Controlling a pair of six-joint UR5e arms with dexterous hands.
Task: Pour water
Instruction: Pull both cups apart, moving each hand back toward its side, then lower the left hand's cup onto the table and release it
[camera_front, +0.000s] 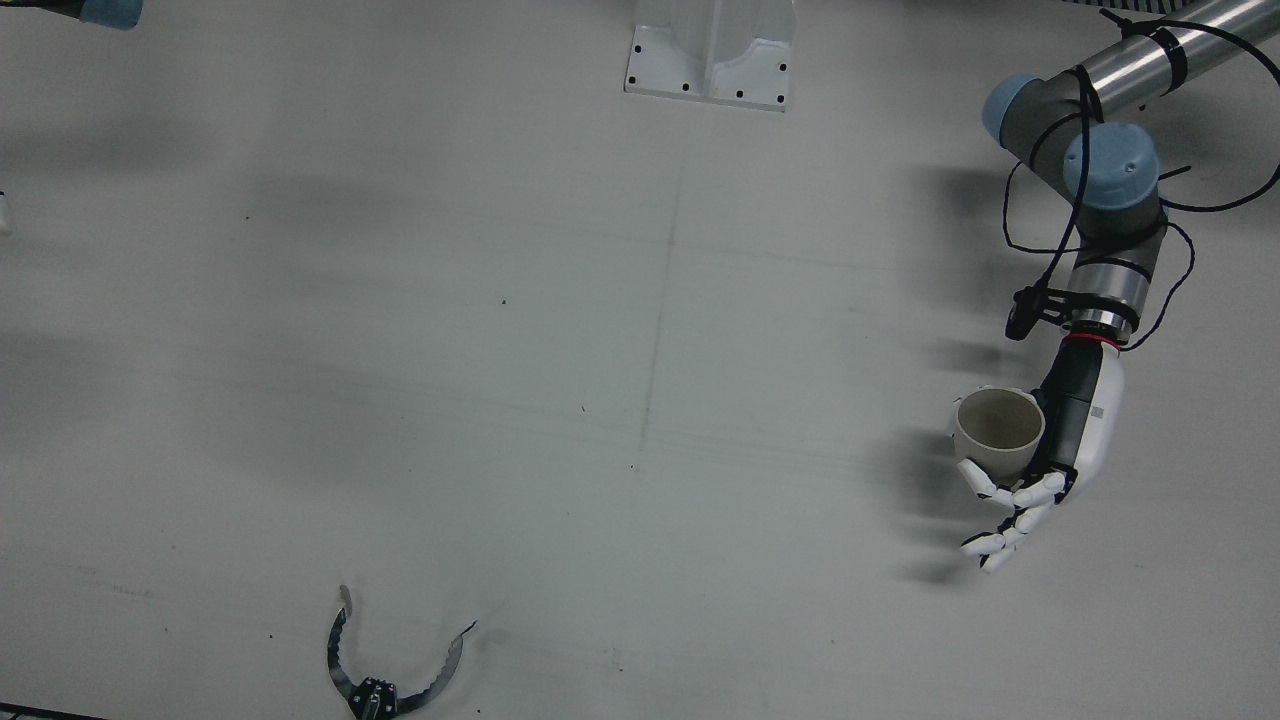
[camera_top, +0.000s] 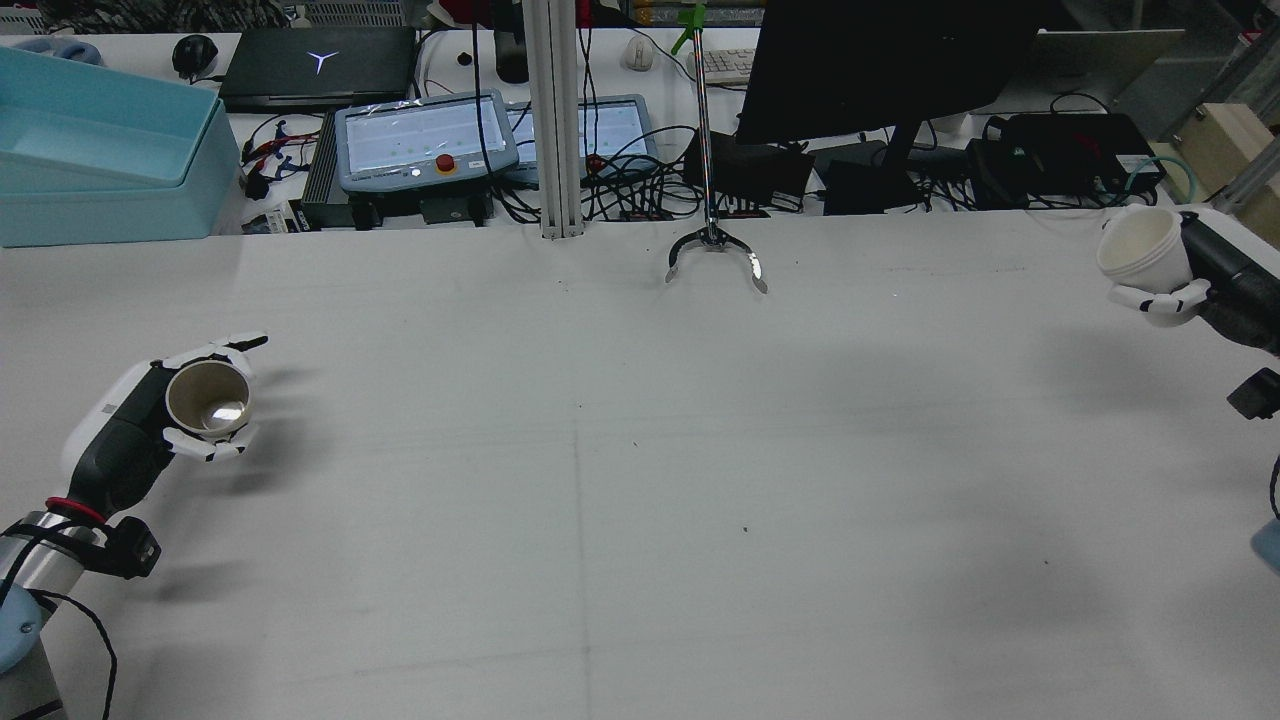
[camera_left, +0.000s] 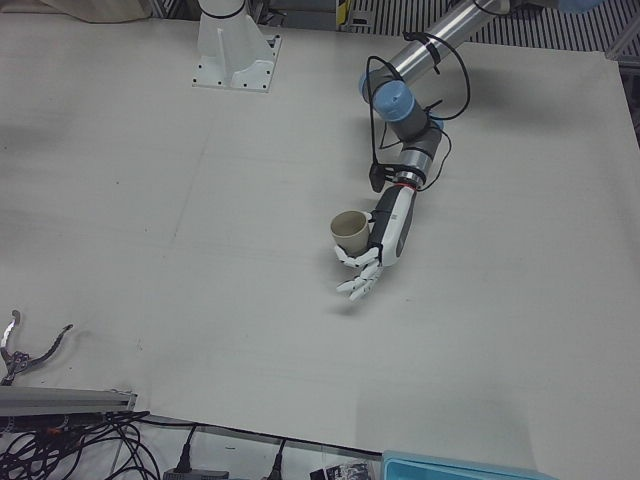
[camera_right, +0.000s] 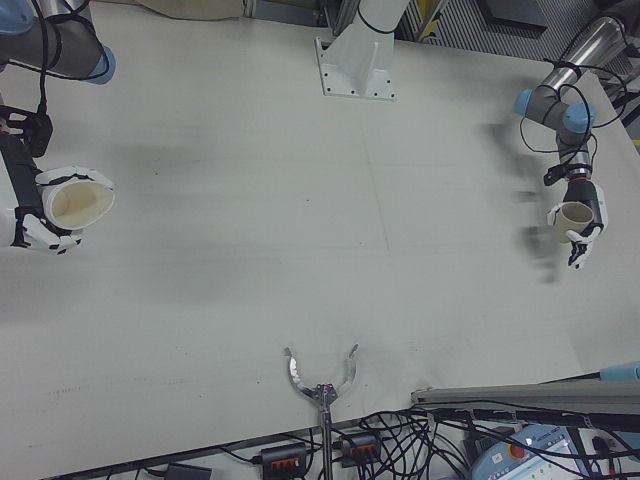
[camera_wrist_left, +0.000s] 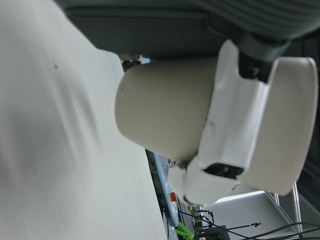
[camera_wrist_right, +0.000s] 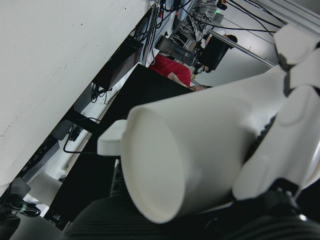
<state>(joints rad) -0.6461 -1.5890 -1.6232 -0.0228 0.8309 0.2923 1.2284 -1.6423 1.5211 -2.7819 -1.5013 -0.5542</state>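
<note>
My left hand (camera_top: 130, 430) is shut on a beige paper cup (camera_top: 207, 398) at the table's left side in the rear view. The cup is roughly upright with its mouth open upward, and a bright glint shows inside. It also shows in the front view (camera_front: 998, 425) and the left-front view (camera_left: 349, 232). My right hand (camera_top: 1200, 275) is shut on a white paper cup (camera_top: 1140, 250) at the far right, held above the table. That cup is tilted, with its mouth toward the table's middle. It shows in the right-front view (camera_right: 75, 205) and fills the right hand view (camera_wrist_right: 200, 150).
A metal grabber claw (camera_top: 715, 250) rests on the table's far edge near the middle, also in the front view (camera_front: 375, 690). A white pedestal (camera_front: 712, 50) stands at the robot's side. A light blue bin (camera_top: 100, 150) and electronics lie beyond the table.
</note>
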